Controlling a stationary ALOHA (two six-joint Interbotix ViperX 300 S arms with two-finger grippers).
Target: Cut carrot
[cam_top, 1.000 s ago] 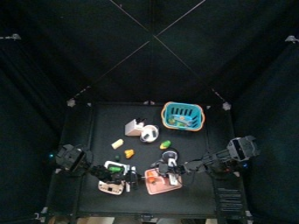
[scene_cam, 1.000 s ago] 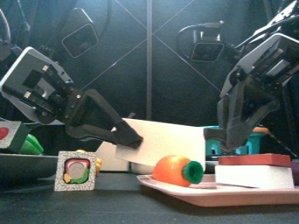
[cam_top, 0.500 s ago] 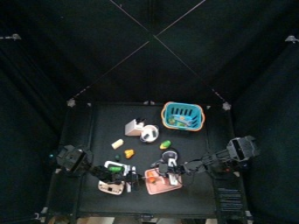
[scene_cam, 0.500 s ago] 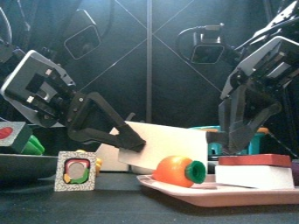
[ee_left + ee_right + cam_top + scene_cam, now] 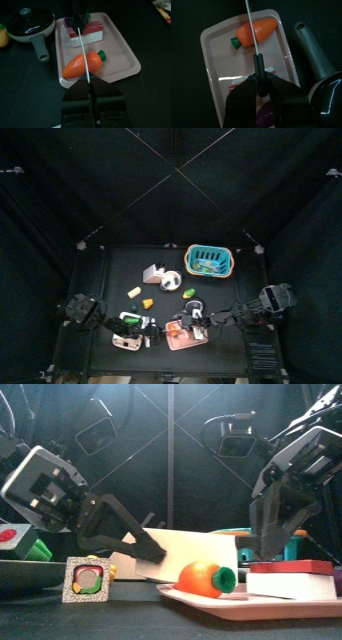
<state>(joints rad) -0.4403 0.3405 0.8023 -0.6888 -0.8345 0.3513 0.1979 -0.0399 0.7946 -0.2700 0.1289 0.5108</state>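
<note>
Carrot on pink tray; knife gripped by both jaws, its blade partly hidden by the left gripper.

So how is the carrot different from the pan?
The carrot is orange with a green top, while the pan is black with a grey handle. The carrot lies on the pink tray, and the pan sits on the table beside the tray. The knife hangs over the carrot, not over the pan. Both are near the table's middle.
</note>
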